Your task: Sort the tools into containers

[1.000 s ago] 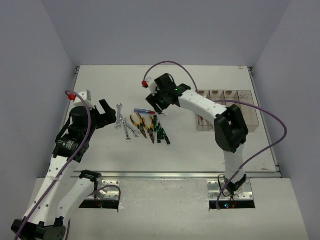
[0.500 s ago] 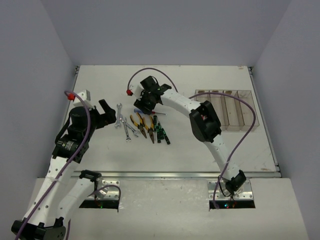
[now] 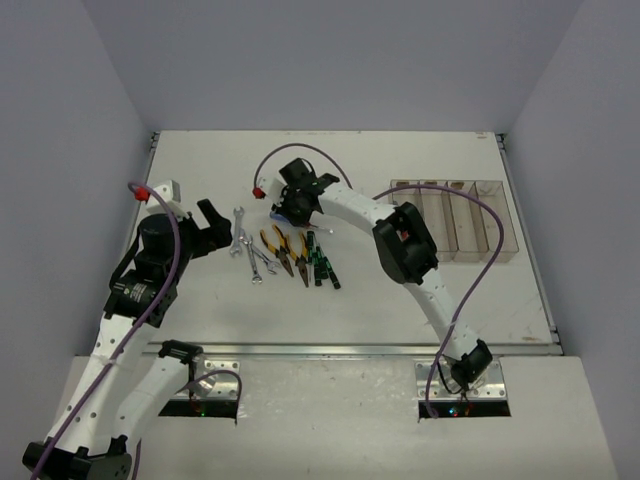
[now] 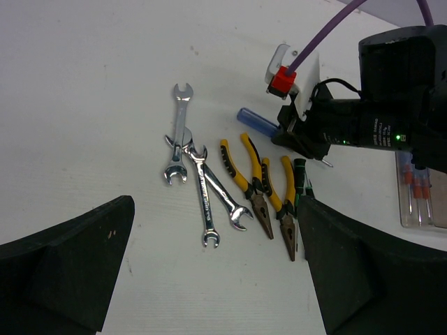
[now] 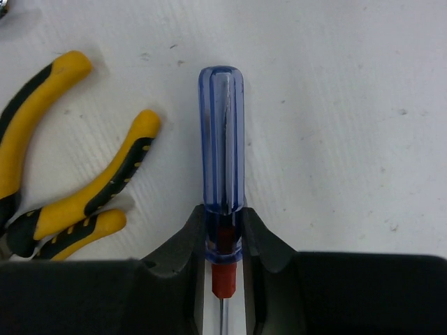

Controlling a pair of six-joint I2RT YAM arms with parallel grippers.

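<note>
My right gripper (image 5: 223, 225) is shut on the blue-and-red screwdriver (image 5: 221, 139), pinching the handle's base just above the red collar; the tool still lies on the table. From above, that gripper (image 3: 296, 208) sits behind the middle of the row of tools. Silver wrenches (image 4: 183, 136), yellow-handled pliers (image 4: 251, 185) and black-and-green screwdrivers (image 3: 320, 262) lie side by side on the table. My left gripper (image 4: 216, 279) hangs open, left of the wrenches (image 3: 245, 250), with nothing between its fingers. The clear containers (image 3: 470, 220) stand at the right.
A container (image 4: 419, 202) at the right edge of the left wrist view holds red-tipped screwdrivers. The right arm's purple cable (image 3: 300, 150) loops above the tools. Grey walls close in the white table (image 3: 400, 300) on three sides.
The right arm swung left from the containers' side to the blue-and-red screwdriver, and its jaws closed on the handle. The left arm has stayed still and open.
</note>
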